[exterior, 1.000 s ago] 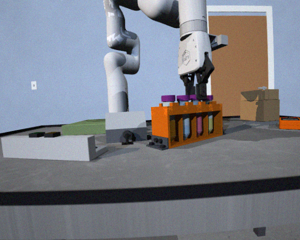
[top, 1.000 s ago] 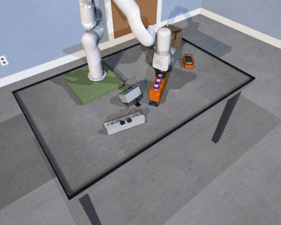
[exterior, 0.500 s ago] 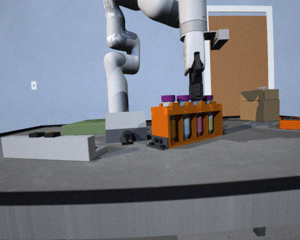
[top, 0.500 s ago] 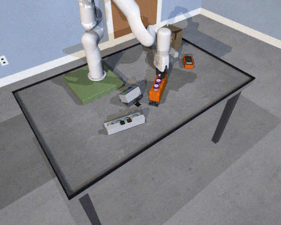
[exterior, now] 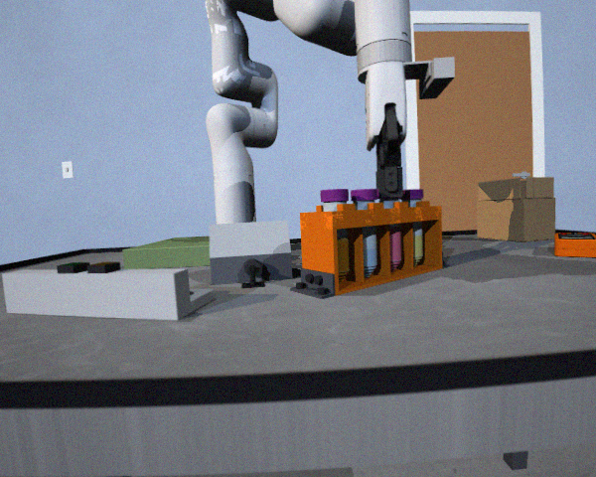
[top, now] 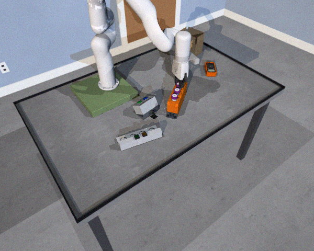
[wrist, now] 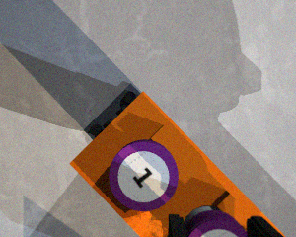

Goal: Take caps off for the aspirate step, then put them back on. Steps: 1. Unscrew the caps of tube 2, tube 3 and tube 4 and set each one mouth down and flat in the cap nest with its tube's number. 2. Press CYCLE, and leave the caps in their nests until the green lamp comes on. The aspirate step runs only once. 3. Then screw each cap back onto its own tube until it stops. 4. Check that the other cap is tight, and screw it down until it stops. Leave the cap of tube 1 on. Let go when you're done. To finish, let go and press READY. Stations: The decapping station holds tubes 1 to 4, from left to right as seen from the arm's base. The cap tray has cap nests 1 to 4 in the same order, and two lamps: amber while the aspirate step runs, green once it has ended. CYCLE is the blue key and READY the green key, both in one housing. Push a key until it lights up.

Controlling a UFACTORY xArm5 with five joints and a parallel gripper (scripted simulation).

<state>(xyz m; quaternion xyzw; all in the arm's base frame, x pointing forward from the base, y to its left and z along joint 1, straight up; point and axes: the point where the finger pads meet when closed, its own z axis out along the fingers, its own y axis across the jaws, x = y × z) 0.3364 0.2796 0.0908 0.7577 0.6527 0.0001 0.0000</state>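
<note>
The orange decapping station (top: pixel 175 106) (exterior: pixel 319 240) (wrist: pixel 187 143) holds its tubes with purple caps. My gripper (top: pixel 180 82) (exterior: pixel 389 192) points straight down and is shut on the cap of tube 2 (top: pixel 177 84), third from the dark end. Cap 1 (top: pixel 174 97) (exterior: pixel 334 195) (wrist: pixel 143 175), cap 3 (top: pixel 176 90) (exterior: pixel 365 194) and cap 4 (exterior: pixel 415 194) sit on their tubes. The grey cap tray (top: pixel 152 136) (exterior: pixel 92 292) lies nearer the front with its nests empty and both lamps dark. The key housing (top: pixel 147 106) (exterior: pixel 249 238) carries the green key (top: pixel 138 102) and the blue key (top: pixel 145 99), both unlit.
An orange meter (top: pixel 210 68) (exterior: pixel 576 244) and a cardboard box (top: pixel 196 40) (exterior: pixel 517 208) lie beyond the station. The arm stands on a green base plate (top: pixel 103 97) (exterior: pixel 165 251). A raised black rim runs round the table.
</note>
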